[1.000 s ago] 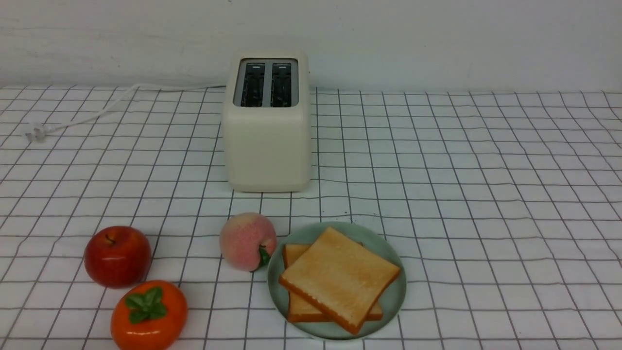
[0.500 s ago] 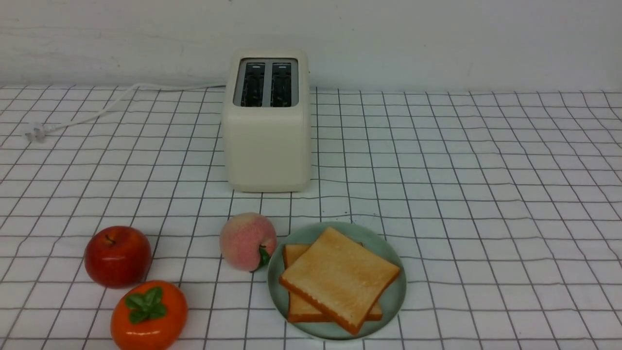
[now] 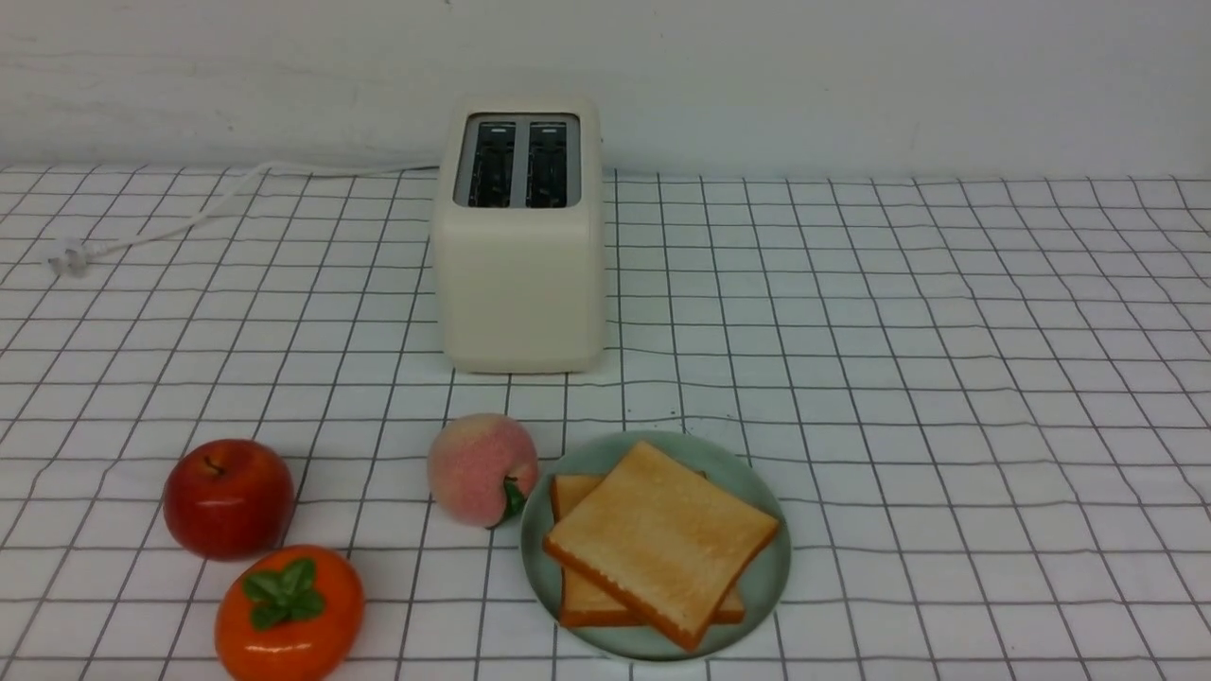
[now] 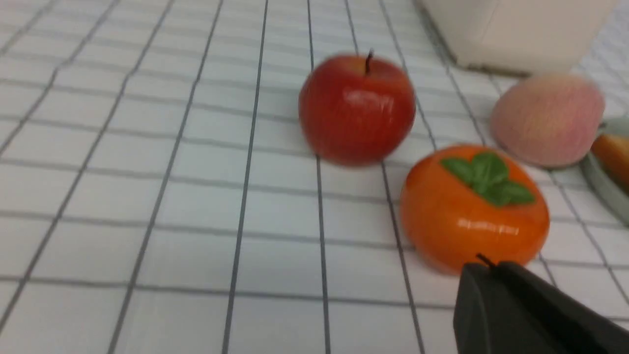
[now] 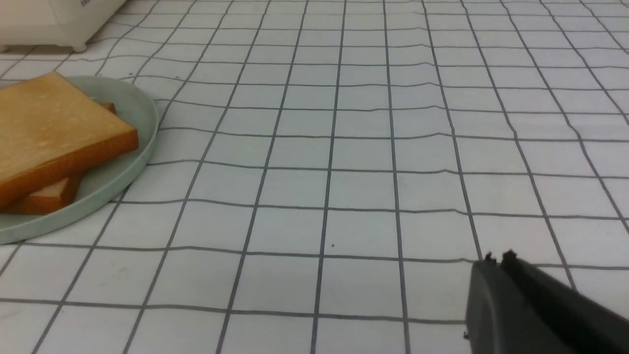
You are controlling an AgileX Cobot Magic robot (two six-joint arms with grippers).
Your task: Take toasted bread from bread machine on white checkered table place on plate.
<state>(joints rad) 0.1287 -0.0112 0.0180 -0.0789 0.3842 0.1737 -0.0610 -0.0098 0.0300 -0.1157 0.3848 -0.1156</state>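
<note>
Front view: no arms; wrist views: left pincer (image 4: pixel 484 268), right pincer (image 5: pixel 497 259) pressed together.

Bread machine (image 5: pixel 54 19): a few small dark characters sit low on its cream side in the right wrist view, cut off at the edge and too small to read.
Elsewhere: no readable text, label or number.
</note>
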